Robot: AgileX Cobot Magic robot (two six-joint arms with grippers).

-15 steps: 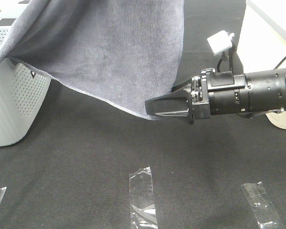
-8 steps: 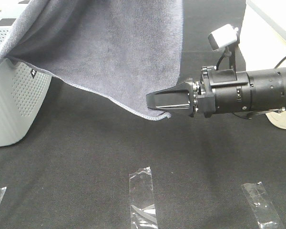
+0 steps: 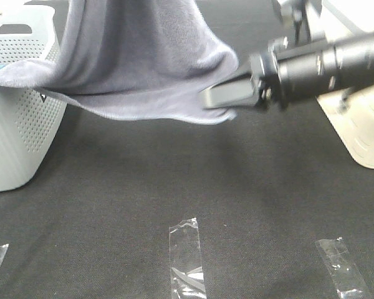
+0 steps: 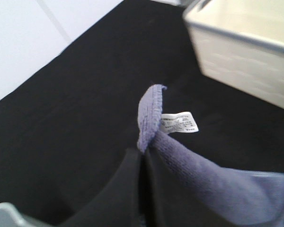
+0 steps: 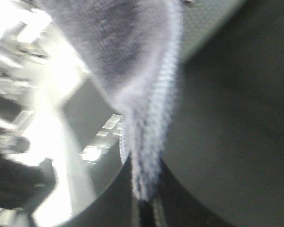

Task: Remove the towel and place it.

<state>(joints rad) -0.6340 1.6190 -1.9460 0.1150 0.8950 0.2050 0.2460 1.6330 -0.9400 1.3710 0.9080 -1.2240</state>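
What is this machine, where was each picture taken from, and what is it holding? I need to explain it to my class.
It is a two-armed robot at a black table. The wide picture comes from a camera mounted high; the other two from a camera on each wrist. A greyish-lavender towel hangs in the air, partly draped over a grey perforated basket. The right arm reaches in, jaws shut on the towel's lower edge; its wrist picture is blurred. The left jaws, seen only in their wrist picture, are shut on a corner beside the white care label. Clear tape strips lie on the table.
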